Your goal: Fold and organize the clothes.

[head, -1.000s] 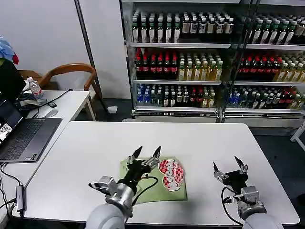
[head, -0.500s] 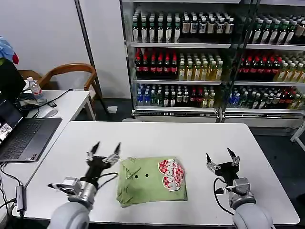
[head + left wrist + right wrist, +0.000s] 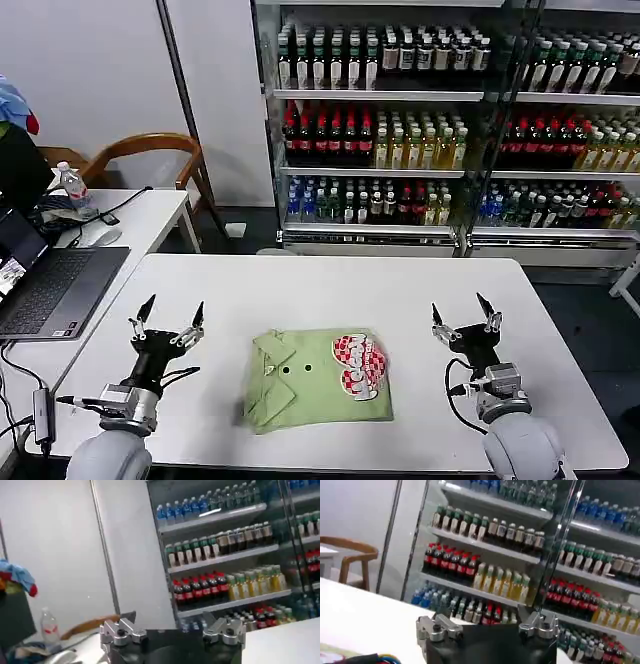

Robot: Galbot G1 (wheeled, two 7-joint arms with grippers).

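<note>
Since a second ago my left gripper has pulled off the polo shirt and swung out toward the left side of the white table; it now hangs above bare tabletop, well apart from the cloth, its fingers spread wide and pointing up and away, holding nothing. My right gripper has shifted only slightly and sits raised over the right side of the table, also well clear of the shirt, its fingers likewise spread and empty. Between the two arms the light green shirt lies flat near the front edge of the table, folded into a compact rectangle, with the collar and small dark buttons toward its left part and the red-and-white checkered print on its right part. From the left wrist I see the two finger bases standing apart against the room; from the right wrist the same, both bases separated above the pale tabletop. Off to my left, on a second table, there is an open laptop and a water bottle, with a wooden chair behind. Farthest back, glass-fronted coolers hold rows of bottled drinks.
</note>
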